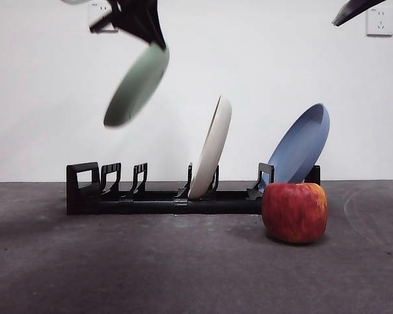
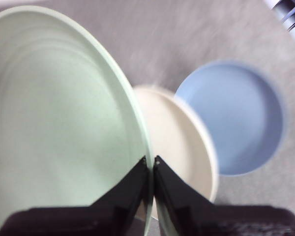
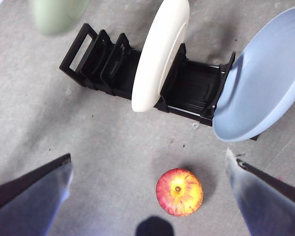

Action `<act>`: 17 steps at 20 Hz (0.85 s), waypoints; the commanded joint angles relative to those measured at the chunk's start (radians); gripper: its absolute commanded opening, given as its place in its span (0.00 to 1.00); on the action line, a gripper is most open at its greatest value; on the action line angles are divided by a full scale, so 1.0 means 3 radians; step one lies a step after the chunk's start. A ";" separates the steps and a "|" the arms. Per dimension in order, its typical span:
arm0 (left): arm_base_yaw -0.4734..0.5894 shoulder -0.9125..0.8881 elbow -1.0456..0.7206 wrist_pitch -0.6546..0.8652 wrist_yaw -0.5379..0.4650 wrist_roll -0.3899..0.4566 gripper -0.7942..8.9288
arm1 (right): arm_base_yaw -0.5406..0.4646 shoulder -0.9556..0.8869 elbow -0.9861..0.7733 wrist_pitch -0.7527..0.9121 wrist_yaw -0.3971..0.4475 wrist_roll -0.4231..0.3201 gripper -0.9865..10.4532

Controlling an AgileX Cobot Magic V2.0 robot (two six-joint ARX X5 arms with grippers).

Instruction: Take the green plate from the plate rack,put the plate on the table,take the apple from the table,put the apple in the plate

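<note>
My left gripper (image 1: 158, 44) is shut on the rim of the green plate (image 1: 137, 86) and holds it tilted in the air, above the left end of the plate rack (image 1: 150, 201). In the left wrist view the jaws pinch the green plate (image 2: 59, 123) at its edge, gripper (image 2: 150, 161). The apple (image 1: 295, 212) sits on the table (image 1: 118, 268) in front of the rack's right end. My right gripper (image 3: 147, 162) hangs open high above the apple (image 3: 179, 192); only a black tip (image 1: 354, 10) of that arm shows in the front view.
A cream-white plate (image 1: 211, 148) stands upright in the rack's middle slot. A blue plate (image 1: 301, 145) leans at the rack's right end, just behind the apple. Two wall sockets (image 1: 378, 21) sit high on the white wall behind.
</note>
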 commanded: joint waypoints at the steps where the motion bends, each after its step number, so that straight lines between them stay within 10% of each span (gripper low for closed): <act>1: -0.0024 0.0000 0.0425 -0.0324 0.0098 0.0151 0.07 | 0.0004 0.0000 0.0017 0.0020 0.0013 -0.0001 0.74; 12: -0.0837 -0.0848 0.1005 -0.0800 -0.0252 0.0570 0.07 | 0.0001 0.0000 0.0017 0.0065 0.0013 -0.0003 0.74; 17: -0.1422 -0.1578 -0.0109 -0.0804 -0.0982 0.0656 0.07 | -0.0001 -0.0001 0.0017 0.0071 0.0014 -0.0003 0.74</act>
